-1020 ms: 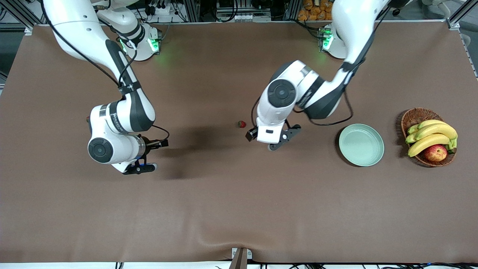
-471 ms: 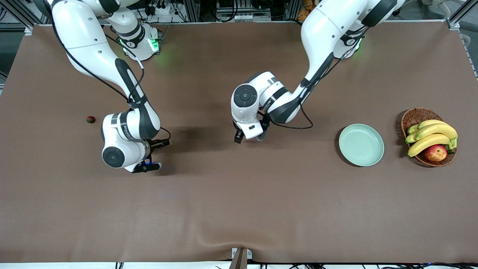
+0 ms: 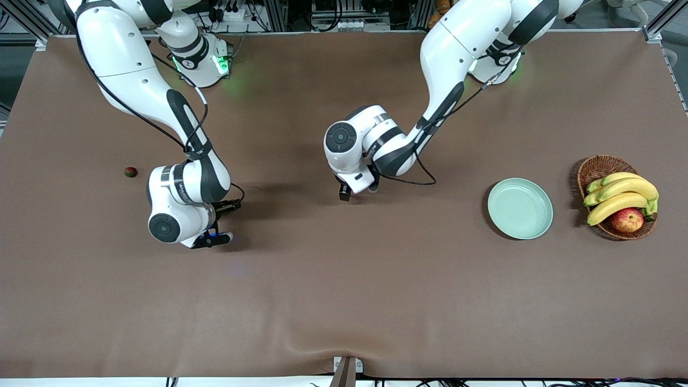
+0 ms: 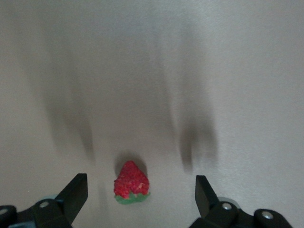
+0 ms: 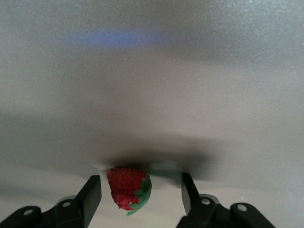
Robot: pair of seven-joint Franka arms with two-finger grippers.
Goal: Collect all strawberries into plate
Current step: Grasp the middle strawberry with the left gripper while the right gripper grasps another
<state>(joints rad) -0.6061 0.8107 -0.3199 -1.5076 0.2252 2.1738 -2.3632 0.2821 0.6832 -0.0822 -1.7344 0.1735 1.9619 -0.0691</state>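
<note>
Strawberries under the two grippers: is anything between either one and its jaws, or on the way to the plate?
Nothing visible. One strawberry lies between the left gripper's open jaws, another strawberry between the right gripper's. The cloth toward the plate shows no obstacle; the fruit basket sits toward the left arm's end.

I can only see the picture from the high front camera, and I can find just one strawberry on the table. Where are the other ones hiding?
Observer: One strawberry lies on the table right under the left gripper, between its open fingers. The arm covers it in your picture.
Operator: What about the right gripper? Does it have one too?
Observer: Yes, a second strawberry sits between the right gripper and its fingers, with its green leaves showing. There is a gap on each side, so it is not pinched yet.
</note>
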